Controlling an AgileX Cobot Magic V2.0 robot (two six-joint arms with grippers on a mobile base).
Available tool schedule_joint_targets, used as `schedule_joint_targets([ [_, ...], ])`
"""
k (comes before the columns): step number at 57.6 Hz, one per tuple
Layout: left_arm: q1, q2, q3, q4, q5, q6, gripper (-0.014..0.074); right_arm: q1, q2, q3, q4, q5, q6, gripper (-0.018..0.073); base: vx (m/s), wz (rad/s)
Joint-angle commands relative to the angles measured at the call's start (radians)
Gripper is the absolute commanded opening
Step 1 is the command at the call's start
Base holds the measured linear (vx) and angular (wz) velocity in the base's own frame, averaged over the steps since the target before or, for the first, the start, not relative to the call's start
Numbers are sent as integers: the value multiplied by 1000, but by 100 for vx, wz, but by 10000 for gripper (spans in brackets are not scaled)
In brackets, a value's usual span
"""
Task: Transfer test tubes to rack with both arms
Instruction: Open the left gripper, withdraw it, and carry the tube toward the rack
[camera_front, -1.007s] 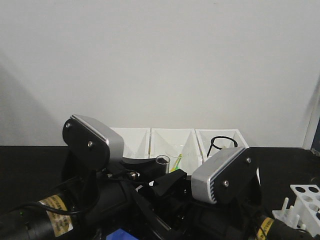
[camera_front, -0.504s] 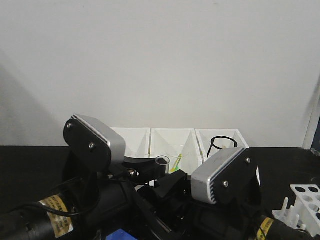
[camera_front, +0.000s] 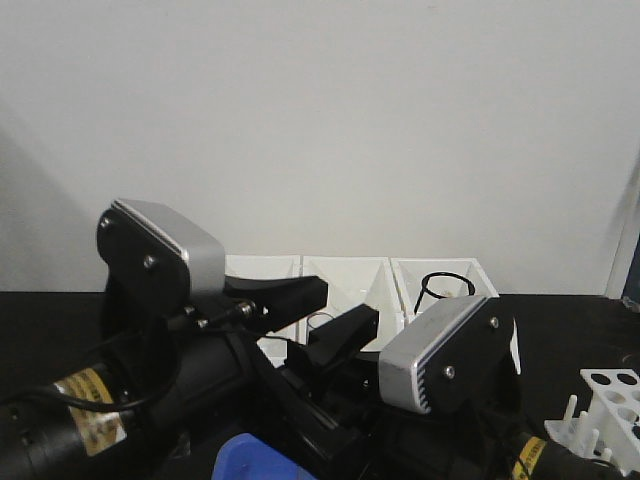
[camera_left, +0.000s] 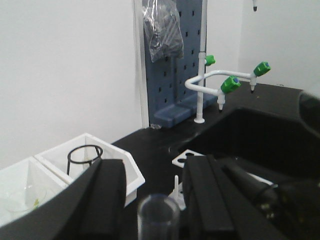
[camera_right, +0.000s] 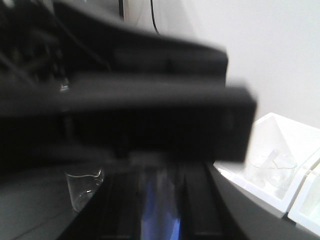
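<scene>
A clear test tube (camera_left: 157, 217) stands upright between my left gripper's (camera_left: 152, 165) black fingers (camera_left: 102, 197), with a small gap showing on each side, so that gripper is open. From the front, the tube's rim (camera_front: 320, 320) shows faintly between the left fingers (camera_front: 300, 295). In the right wrist view my right gripper (camera_right: 160, 177) has its dark fingers tight against a clear tube (camera_right: 160, 195), and the blurred left arm crosses above. The white rack (camera_front: 612, 400) stands at the lower right, and its holed top (camera_left: 187, 157) shows past the left fingers.
Three white bins (camera_front: 350, 272) line the back wall; the right one holds a black wire ring stand (camera_front: 445, 285). A glass beaker (camera_right: 82, 187) sits on the black bench. A blue object (camera_front: 255, 460) lies under the arms. A blue pegboard (camera_left: 175, 75) and a green-tipped faucet (camera_left: 222, 85) stand beyond.
My left arm's housing has swung left and upward, and its fingers have risen around the tube. The tube's rim stays roughly where it was. The right arm has hardly moved.
</scene>
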Motion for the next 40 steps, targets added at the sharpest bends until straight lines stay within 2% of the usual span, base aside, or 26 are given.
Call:
schedule_joint_targets([
  [1, -7, -49, -64, -1, -80, 17, 402, 1, -21, -31, -2, -91, -9, -7, 0, 0],
  [15, -5, -106, -117, -2, -65, 86, 400, 0, -21, -31, -2, -84, -9, -8, 0, 0],
  [25, 36, -139, -117, -2, 1, 94, 393, -7, -21, -31, -2, -78, -17, -8, 0, 0],
  [32, 55, -151, -117, -2, 38, 94, 393, -78, -21, -31, 2, -77, -17, -8, 0, 0],
  [40, 55, -151, -117, -2, 68, 94, 393, -241, -21, -31, 2, -77, -16, -8, 0, 0],
])
